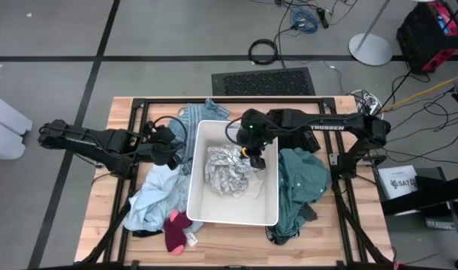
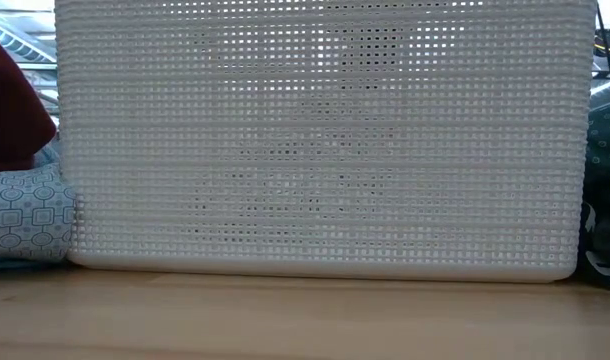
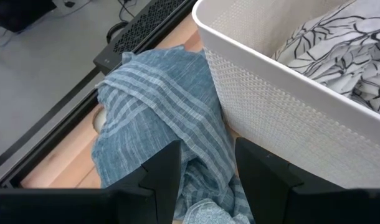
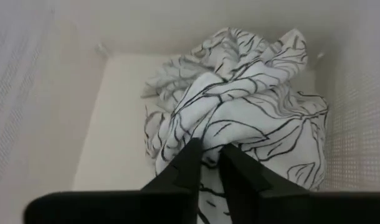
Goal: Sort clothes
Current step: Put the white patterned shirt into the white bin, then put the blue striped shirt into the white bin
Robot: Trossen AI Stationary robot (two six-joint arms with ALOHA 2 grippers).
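A white bin (image 1: 268, 214) stands mid-table and holds a white-grey patterned garment (image 1: 227, 171), which lies crumpled on the bin's floor. My right gripper (image 1: 257, 157) reaches down into the bin and is nearly shut above this garment (image 4: 240, 93). My left gripper (image 1: 171, 154) is open just left of the bin, over a blue striped garment (image 3: 159, 93). That garment lies on the table against the bin's left wall, and a ridge of it runs below the fingers. A light blue garment (image 1: 155, 196), magenta pieces (image 1: 176, 229) and a teal green garment (image 1: 300, 187) lie around the bin. My left gripper has its open fingers (image 3: 168, 168) over the striped cloth; I cannot tell whether they touch it. My right gripper holds nothing above the patterned garment (image 4: 210, 142), slanting down from the table's far right. The garment lies slack on the bin's floor.
The bin's mesh wall (image 2: 325, 140) fills the low view, with patterned light blue cloth (image 2: 25, 215) at its left. A black piece (image 1: 289, 234) lies under the teal garment near the front edge. The table's black frame rails (image 1: 131, 124) run along its sides.
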